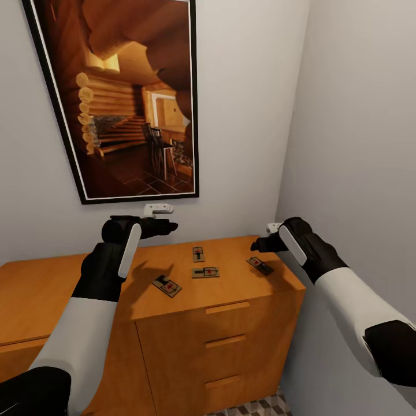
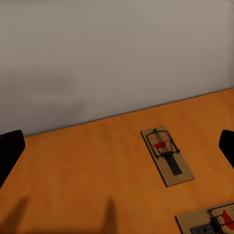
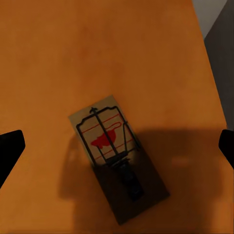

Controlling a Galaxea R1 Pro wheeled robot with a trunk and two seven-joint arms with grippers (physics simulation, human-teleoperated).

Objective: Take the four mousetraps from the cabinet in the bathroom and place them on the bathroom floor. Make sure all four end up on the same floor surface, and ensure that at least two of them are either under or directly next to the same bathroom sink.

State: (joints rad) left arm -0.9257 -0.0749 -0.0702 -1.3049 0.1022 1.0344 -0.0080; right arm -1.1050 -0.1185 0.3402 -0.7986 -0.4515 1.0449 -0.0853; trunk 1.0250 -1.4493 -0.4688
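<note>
The orange-brown cabinet (image 1: 242, 323) stands against the wall, and several mousetraps lie flat on its top: one at the back (image 1: 198, 253), one in the middle (image 1: 206, 272), one nearer the front (image 1: 167, 286) and one at the right (image 1: 260, 265). My left gripper (image 1: 164, 227) hovers open above the top, left of the traps. Its wrist view shows one mousetrap (image 2: 167, 156) ahead, a second (image 2: 209, 222) at the edge, and a black fingertip (image 2: 9, 151) far to one side. My right gripper (image 1: 259, 245) is open just above the right mousetrap (image 3: 117, 163), which lies between its spread fingers (image 3: 9, 148).
A large framed picture (image 1: 133, 98) of a log interior hangs above the cabinet. A grey side wall (image 1: 358, 173) closes in on the right, next to my right arm. Three drawers (image 1: 225, 341) face me. A patch of cube-pattern floor (image 1: 260, 407) shows below.
</note>
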